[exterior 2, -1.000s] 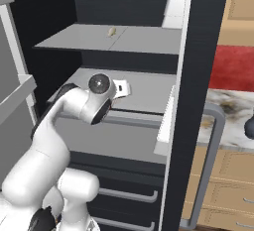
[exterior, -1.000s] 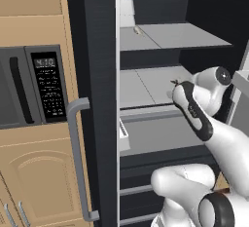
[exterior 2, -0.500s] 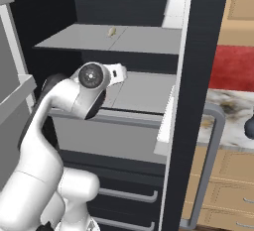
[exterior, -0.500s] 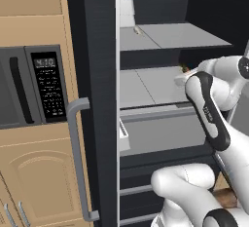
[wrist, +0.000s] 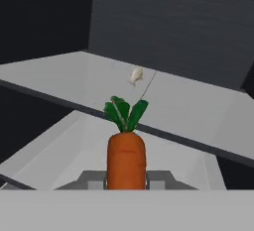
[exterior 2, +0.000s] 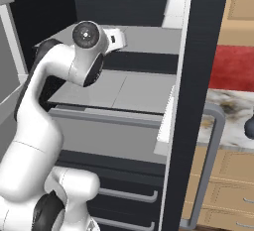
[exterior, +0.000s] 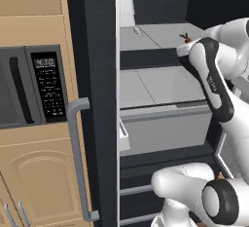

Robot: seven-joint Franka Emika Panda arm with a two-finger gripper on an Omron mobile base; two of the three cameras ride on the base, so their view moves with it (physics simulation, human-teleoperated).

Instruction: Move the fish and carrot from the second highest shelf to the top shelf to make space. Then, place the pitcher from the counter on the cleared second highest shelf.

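Observation:
My gripper is shut on the carrot, an orange root with green leaves pointing away from the hand. It hangs just in front of the top shelf edge, above the second highest shelf. The fish, a pale sliver, lies on the top shelf farther back. From the left base view the carrot shows at the gripper by the right part of the top shelf, with the fish to its left and the second highest shelf bare below. The dark pitcher stands on the counter.
A white box sits on the inside of the fridge door. A grey drawer sits under the second highest shelf. The open fridge door with its handle and a microwave are on the left. My arm's elbow covers part of the top shelf.
My arm has risen from the level of the second highest shelf to the front edge of the top shelf, carrying the carrot with it. The fish has stayed put.

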